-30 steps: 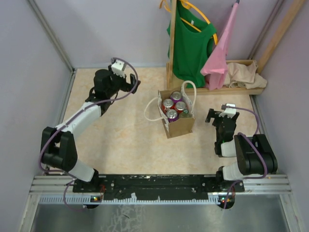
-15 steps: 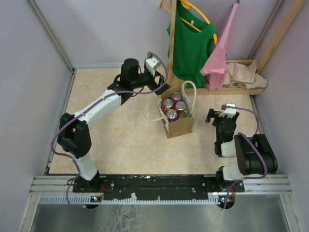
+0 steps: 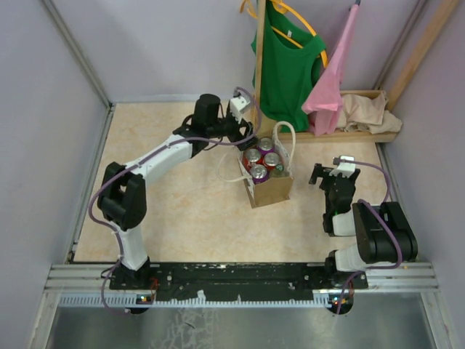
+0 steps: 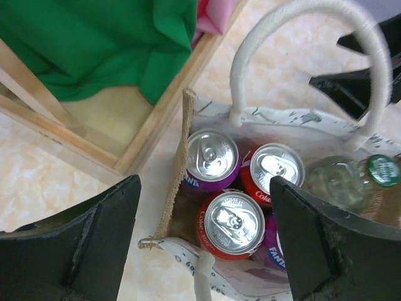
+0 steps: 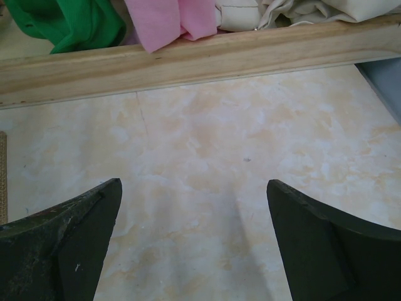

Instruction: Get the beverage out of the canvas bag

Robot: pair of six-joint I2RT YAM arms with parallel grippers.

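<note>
The tan canvas bag (image 3: 270,189) stands mid-table with white rope handles (image 4: 366,50). Inside it are upright beverages: a purple Fanta can (image 4: 213,157), two red Coke cans (image 4: 235,221) (image 4: 276,168), another purple can (image 4: 280,254) and a green-capped bottle (image 4: 351,180). My left gripper (image 3: 245,137) hovers open over the bag's far left corner. In the left wrist view the left gripper (image 4: 204,182) spans the near cans without touching them. My right gripper (image 3: 328,174) rests open to the right of the bag, and in its own view the right gripper (image 5: 193,183) holds nothing over bare tabletop.
A wooden clothes rack (image 3: 259,65) stands behind the bag with a green shirt (image 3: 287,65) and a pink garment (image 3: 330,87). A beige cloth heap (image 3: 367,109) lies on its base rail (image 5: 188,59). Walls close in on three sides.
My left arm has swung from the far left of the table rightward and now reaches over the bag. The right arm and the bag have not moved.
</note>
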